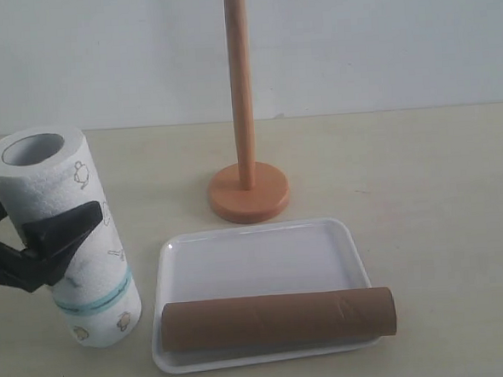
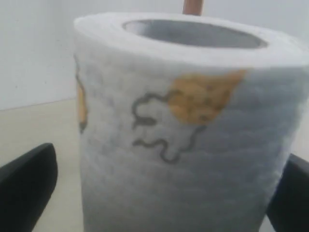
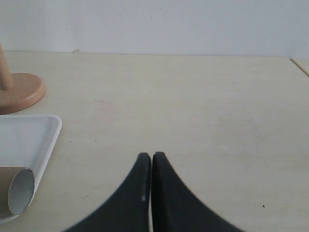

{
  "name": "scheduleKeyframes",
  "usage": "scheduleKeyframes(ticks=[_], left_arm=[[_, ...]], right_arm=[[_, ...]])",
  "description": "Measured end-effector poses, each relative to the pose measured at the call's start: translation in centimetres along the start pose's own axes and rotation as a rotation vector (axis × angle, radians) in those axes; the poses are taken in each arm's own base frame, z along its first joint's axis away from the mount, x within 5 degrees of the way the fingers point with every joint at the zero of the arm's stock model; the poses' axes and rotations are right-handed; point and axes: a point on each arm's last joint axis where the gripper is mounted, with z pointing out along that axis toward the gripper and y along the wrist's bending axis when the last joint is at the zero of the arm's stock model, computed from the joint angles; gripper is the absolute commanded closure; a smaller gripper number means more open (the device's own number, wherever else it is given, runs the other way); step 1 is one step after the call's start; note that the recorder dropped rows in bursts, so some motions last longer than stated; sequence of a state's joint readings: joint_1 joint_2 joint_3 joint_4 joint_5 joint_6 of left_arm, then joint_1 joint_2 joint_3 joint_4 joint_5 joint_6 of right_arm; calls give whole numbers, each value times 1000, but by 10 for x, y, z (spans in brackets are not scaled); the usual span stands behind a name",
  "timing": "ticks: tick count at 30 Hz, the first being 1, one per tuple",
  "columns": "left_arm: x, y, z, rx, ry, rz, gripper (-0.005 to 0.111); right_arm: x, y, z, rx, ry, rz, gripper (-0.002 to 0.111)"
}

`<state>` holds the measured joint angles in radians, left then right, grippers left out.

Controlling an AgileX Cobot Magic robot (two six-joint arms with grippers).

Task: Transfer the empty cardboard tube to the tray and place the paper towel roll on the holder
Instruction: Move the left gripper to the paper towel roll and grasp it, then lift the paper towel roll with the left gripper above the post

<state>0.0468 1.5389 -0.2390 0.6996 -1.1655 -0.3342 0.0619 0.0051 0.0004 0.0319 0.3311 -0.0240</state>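
One tube [image 1: 276,318], one tray [image 1: 256,257], one roll [image 1: 71,178], seemingly one holder [image 1: 249,197].

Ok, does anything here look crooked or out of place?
Mostly tidy. The empty cardboard tube lies along the near edge of the tray rather than centred, and its right end sticks out past the rim. The paper towel roll stands apart on the table, and the holder is bare. Nothing looks spilled or damaged.

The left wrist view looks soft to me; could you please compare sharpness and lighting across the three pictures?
Left wrist view: the paper towel roll fills the frame, blurred; exterior view: even light, soft shadow under the cardboard tube; right wrist view: fairly sharp, no glare.
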Motion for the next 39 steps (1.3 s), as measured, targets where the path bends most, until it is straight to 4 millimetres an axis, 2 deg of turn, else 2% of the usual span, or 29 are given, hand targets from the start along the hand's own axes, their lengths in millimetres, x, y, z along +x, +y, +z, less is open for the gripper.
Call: scheduleKeyframes(ticks=[3, 7, 11, 12, 13, 30, 33, 39], left_arm=[[1, 4, 10, 33, 3, -13, 0], [8, 7, 21, 99, 44, -61, 41], [8, 7, 24, 124, 47, -80, 81], [8, 7, 24, 123, 48, -83, 94], [8, 7, 24, 126, 47, -85, 100], [4, 8, 23, 104, 43, -104, 103], [-14, 3, 16, 102, -13, -64, 103], [-78, -11, -6, 76, -224, 48, 103]], right_arm=[[0, 0, 0, 0, 0, 0, 108], [0, 0, 0, 0, 0, 0, 108], [0, 0, 0, 0, 0, 0, 108], [0, 0, 0, 0, 0, 0, 108], [0, 0, 0, 0, 0, 0, 108], [0, 0, 0, 0, 0, 0, 108], [0, 0, 0, 0, 0, 0, 108], [0, 0, 0, 0, 0, 0, 108]])
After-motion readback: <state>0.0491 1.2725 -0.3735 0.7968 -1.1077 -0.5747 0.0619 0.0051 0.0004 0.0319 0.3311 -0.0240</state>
